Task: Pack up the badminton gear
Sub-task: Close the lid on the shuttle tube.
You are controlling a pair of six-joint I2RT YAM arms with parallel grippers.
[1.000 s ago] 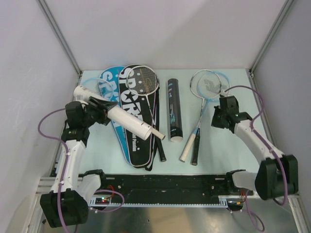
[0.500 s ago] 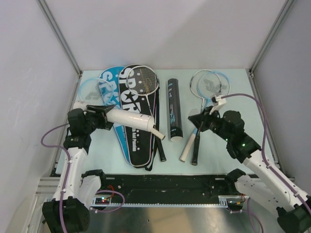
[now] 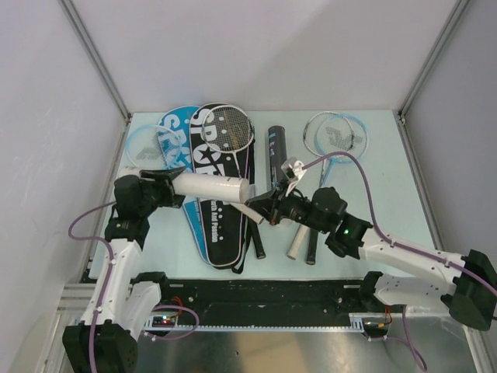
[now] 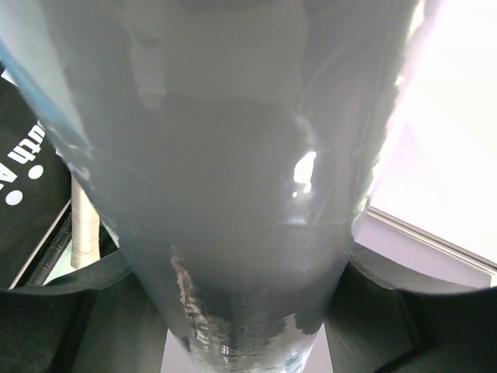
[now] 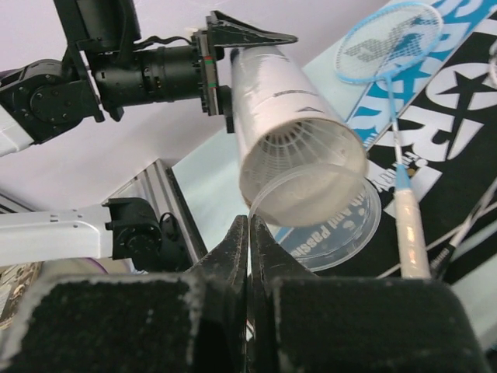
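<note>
Jaws on the right gripper (image 5: pixel 248 227) were pressed flat together, tips at the near rim of the clear lid (image 5: pixel 318 221). I couldn't tell whether they pinched that rim or only touched it. The lid sat just below and in front of the open mouth of the white tube (image 5: pixel 283 116), over the black cover (image 3: pixel 221 210). The tube ran roughly level, long axis left to right and mouth facing the right gripper. Its middle was clamped in the left gripper (image 3: pixel 172 186), clear of the table (image 3: pixel 373 179). That made the right gripper the nearer one to both lid and mouth, and I judged capping would mean bringing the lid square onto that mouth. Inside the tube, white shuttlecock (image 5: pixel 299 146) feathers showed. The black tube (image 3: pixel 277 151) lay on the table beyond the mouth, its contents hidden from me.
</note>
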